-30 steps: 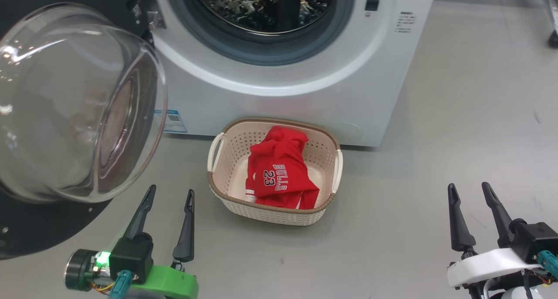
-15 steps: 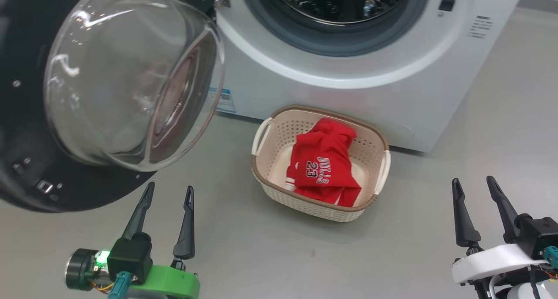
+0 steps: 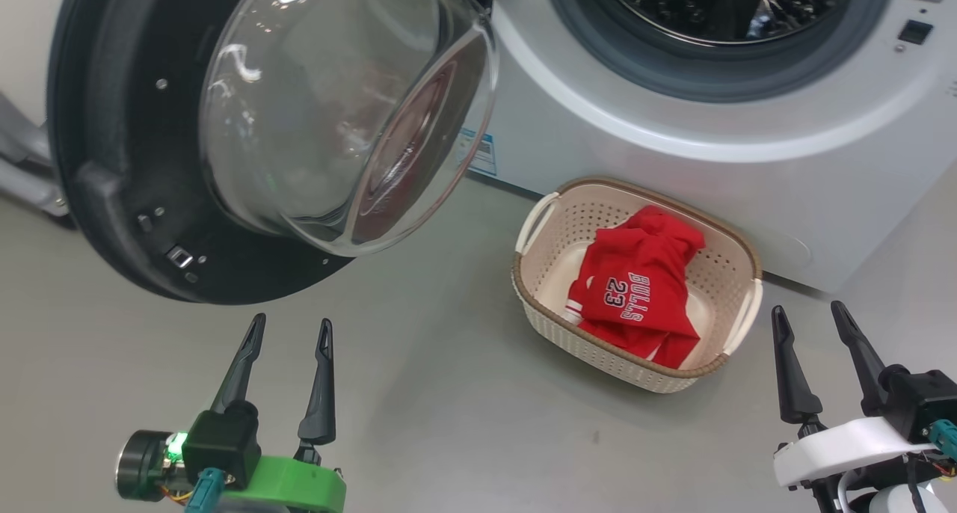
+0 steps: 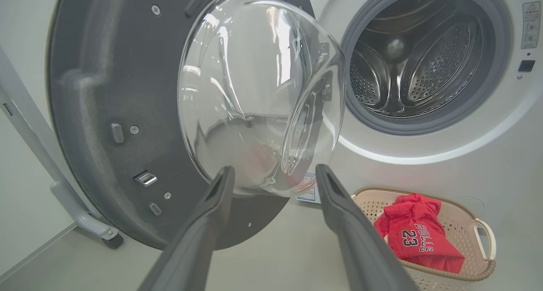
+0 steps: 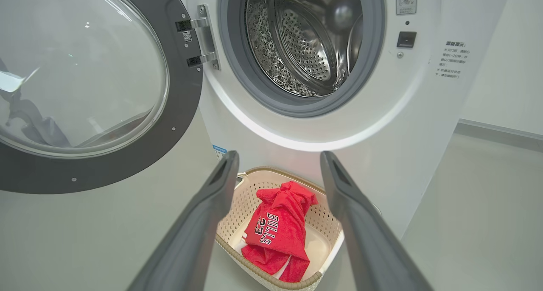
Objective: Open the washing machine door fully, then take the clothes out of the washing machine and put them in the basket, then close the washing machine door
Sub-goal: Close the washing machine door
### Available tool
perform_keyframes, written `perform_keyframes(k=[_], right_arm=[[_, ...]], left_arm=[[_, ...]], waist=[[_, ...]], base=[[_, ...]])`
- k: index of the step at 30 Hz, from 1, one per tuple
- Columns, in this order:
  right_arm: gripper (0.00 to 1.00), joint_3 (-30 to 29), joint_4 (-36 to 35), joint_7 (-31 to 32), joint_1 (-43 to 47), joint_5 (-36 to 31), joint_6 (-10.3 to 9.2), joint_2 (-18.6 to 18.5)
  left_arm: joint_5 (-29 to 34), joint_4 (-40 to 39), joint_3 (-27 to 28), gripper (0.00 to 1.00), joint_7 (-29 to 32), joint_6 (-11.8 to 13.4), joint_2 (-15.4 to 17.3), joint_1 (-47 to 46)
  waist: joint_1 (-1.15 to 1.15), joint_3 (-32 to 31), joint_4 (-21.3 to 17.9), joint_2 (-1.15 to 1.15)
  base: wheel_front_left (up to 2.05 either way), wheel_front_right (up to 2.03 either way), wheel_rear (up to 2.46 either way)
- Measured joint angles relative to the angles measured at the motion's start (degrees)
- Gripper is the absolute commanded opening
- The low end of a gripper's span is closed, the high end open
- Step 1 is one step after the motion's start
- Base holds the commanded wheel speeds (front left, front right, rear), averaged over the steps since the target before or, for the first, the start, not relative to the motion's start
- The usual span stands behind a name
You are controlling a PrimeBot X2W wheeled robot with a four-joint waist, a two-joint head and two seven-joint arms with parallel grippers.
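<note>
Camera swung left; right wrist view reveals a steel hinge (image 5: 203, 36) on the round black glass door (image 5: 85, 83). Left hand (image 3: 292, 321) and right hand (image 3: 807, 308) gape, empty.

A bare, lab-like test room: smooth grey floor (image 3: 448, 423) and plain white walls (image 5: 522, 70) around the washing machine (image 3: 673, 161).

- Bright, even, diffuse lighting; faint soft shadow beneath the basket (image 3: 598, 345).
- White glare streaks across the washing machine door (image 3: 299, 124) glass.
- Wide-angle bending at wrist-view edges; near fingers (image 4: 199, 240) soft.
</note>
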Motion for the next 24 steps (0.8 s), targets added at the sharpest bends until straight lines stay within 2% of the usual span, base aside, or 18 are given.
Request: perform_keyframes(k=[7, 19, 20, 22, 23, 24], right_arm=[[1.0, 1.41, 0.04, 0.91, -0.04, -0.07, 0.16, 0.21], [1.0, 1.64, 0.1, 1.02, -0.05, -0.09, 0.47, 0.34], [1.0, 1.66, 0.11, 1.02, -0.05, -0.09, 0.47, 0.37], [1.0, 1.72, 0.11, 1.02, -0.05, -0.09, 0.47, 0.46], [1.0, 1.75, 0.11, 1.02, -0.05, -0.09, 0.47, 0.51], [1.0, 1.75, 0.11, 1.02, -0.05, -0.09, 0.47, 0.51]], left_arm=[[-0.1, 0.43, 1.4, 1.0, -0.36, 0.01, -0.15, 0.07], [-0.48, 0.75, 1.52, 1.0, -0.74, 0.01, -0.19, 0.08], [-0.48, 0.79, 1.52, 0.97, -0.74, 0.02, -0.19, 0.08], [-0.48, 0.94, 1.51, 0.25, -0.74, 0.02, -0.2, 0.08], [-0.48, 1.0, 1.49, 0.0, -0.74, 0.02, -0.2, 0.08], [-0.48, 1.0, 1.49, 0.0, -0.74, 0.02, -0.2, 0.08]], waist=[[0.0, -0.45, 2.84, 0.0], [0.0, -1.14, 2.72, 0.0], [0.0, -1.16, 2.65, 0.0], [0.0, -1.19, 2.5, 0.0], [0.0, -1.21, 2.41, 0.0], [0.0, -1.21, 2.41, 0.0]], base=[[0.0, 0.0, 0.0], [0.0, 0.0, 0.0], [0.0, 0.0, 0.0], [0.0, 0.0, 0.0], [0.0, 0.0, 0.0], [0.0, 0.0, 0.0]])
